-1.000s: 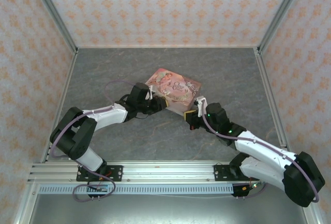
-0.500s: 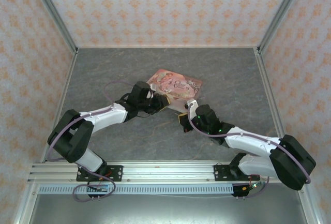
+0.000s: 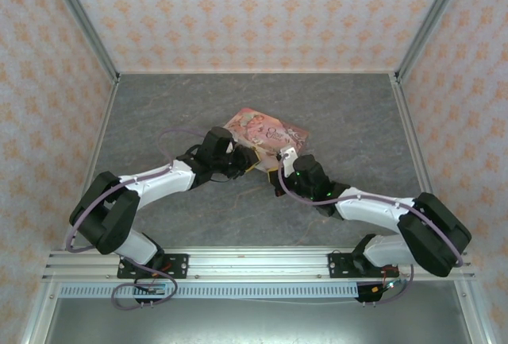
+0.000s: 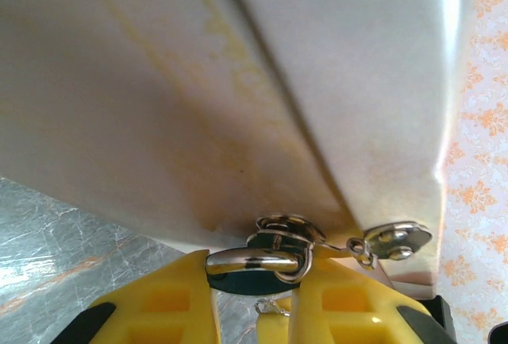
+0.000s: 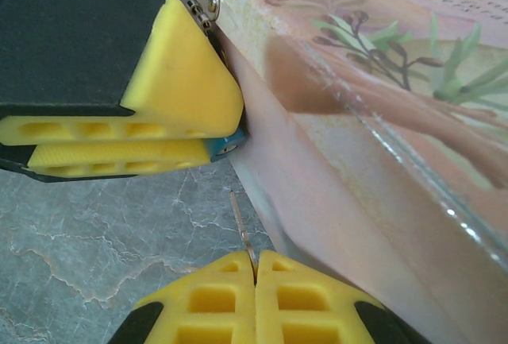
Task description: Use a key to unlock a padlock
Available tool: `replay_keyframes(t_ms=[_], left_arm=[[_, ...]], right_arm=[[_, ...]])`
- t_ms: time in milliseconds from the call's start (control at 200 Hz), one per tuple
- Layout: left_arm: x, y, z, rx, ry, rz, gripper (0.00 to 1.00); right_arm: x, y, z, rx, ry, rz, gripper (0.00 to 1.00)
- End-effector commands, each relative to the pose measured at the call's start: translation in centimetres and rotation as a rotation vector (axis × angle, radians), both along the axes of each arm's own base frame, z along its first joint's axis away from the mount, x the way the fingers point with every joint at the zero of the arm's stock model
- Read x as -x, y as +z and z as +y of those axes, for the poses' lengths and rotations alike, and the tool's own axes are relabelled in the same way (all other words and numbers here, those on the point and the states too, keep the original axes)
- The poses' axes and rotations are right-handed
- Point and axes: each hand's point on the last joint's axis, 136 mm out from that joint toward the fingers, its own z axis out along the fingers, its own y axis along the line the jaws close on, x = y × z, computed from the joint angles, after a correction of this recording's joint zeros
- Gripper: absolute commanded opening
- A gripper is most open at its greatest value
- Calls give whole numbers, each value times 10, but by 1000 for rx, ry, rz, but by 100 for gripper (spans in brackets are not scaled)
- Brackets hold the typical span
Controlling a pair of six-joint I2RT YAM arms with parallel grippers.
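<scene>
The tiny teal padlock [image 4: 246, 283] with a silver shackle hangs from a metal hasp [image 4: 395, 239] on the pink illustrated box [image 3: 268, 133]. My left gripper [image 4: 252, 276] is shut on the padlock at the box's near edge. In the right wrist view a sliver of the teal padlock [image 5: 225, 145] peeks out beyond the left gripper's yellow fingers [image 5: 186, 94]. My right gripper [image 5: 255, 268] is shut on a thin metal key [image 5: 240, 225]. The key's tip points toward the padlock, a short gap below it. In the top view the left gripper [image 3: 244, 161] and right gripper [image 3: 278, 171] sit close together.
The pink box [image 5: 373, 129] lies tilted on the grey marbled table [image 3: 175, 114], right beside both grippers. Patterned walls [image 3: 254, 10] enclose the table on three sides. A metal rail [image 3: 254, 264] runs along the near edge.
My right arm has swung left and forward, bringing its gripper and the key up close to the left gripper at the box's edge. The left gripper has barely moved.
</scene>
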Motion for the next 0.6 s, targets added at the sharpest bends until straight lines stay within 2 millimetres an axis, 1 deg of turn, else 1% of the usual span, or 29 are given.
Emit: replay_keyframes(t_ms=[0,260,596], left_arm=[[-4,29,-7,57,4,-49,11],[-5,33,-8,66,4,-52,11],[-4,32,-8,73,12,-45,11]], right_arm=[[-9,20,11,-53,9,-59,0],[-10,22,19,-80,27,-54,0],[-13,24,22,-102,24,-62,0]])
